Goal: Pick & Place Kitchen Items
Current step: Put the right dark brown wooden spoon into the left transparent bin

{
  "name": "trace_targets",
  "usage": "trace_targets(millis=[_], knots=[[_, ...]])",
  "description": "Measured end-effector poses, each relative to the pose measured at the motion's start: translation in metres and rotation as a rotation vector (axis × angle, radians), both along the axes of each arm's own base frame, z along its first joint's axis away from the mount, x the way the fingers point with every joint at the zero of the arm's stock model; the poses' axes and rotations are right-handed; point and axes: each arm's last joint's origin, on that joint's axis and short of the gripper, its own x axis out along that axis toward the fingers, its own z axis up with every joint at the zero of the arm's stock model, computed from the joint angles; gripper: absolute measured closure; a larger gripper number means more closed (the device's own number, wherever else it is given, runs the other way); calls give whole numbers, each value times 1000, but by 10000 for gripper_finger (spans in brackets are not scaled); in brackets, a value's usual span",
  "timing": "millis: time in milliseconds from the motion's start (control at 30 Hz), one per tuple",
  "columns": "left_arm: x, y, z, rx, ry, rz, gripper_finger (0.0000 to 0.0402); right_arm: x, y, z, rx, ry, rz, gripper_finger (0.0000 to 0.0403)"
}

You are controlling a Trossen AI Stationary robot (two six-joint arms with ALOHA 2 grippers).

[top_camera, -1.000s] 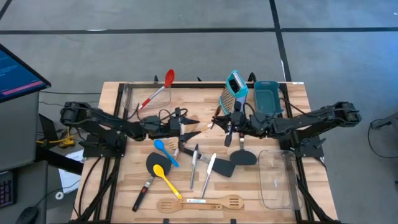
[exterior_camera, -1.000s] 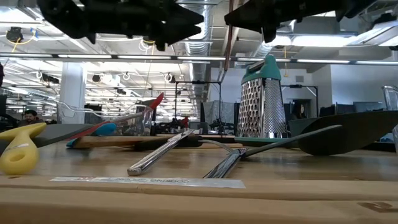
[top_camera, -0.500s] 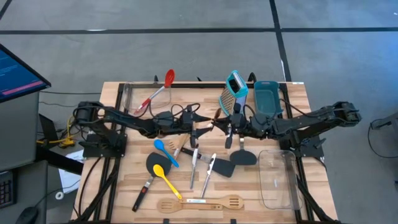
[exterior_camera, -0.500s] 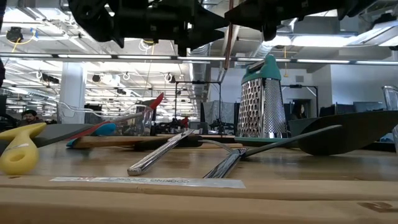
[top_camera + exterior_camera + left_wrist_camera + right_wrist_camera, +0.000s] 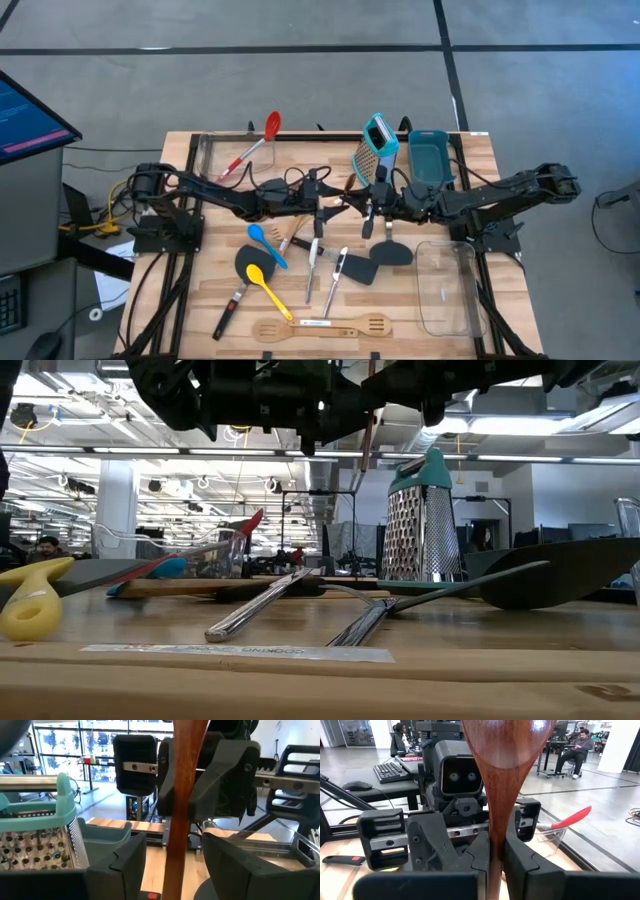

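Right tool [image 5: 493, 845] pinches the handle of a wooden spoon [image 5: 509, 750] and holds it upright in the air over the middle of the counter [image 5: 180, 290], the bowl of the spoon above its pressed-together fingers. Facing it from the left, the left tool [image 5: 175, 852] has its fingers [image 5: 127, 865] spread on either side of the same handle, with a gap showing on each side. From overhead the two arms meet tip to tip at the centre of the counter. Just far of that meeting point a teal box grater [image 5: 377, 143] stands upright, with a teal bin [image 5: 430, 155] beside it to the right. On the near side lie metal cutlery [image 5: 313, 255], a blue spoon [image 5: 258, 235], a yellow spoon [image 5: 262, 280] and three black spatulas [image 5: 245, 262], one left of the cutlery and two right of it. A pair of wooden utensils [image 5: 350, 327] lies along the near edge. At the far left a red spoon [image 5: 270, 125] leans in a clear container [image 5: 205, 150], and another clear tray [image 5: 445, 290] sits at the near right. In the room beyond, a seated person [image 5: 577, 742] appears in the right wrist view.
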Motion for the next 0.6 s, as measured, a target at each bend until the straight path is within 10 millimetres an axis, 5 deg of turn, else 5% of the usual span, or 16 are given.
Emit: trace_targets(millis=[600], knots=[[0, 1, 1, 3, 3, 1, 385, 0, 0, -1, 3, 5, -3, 382]])
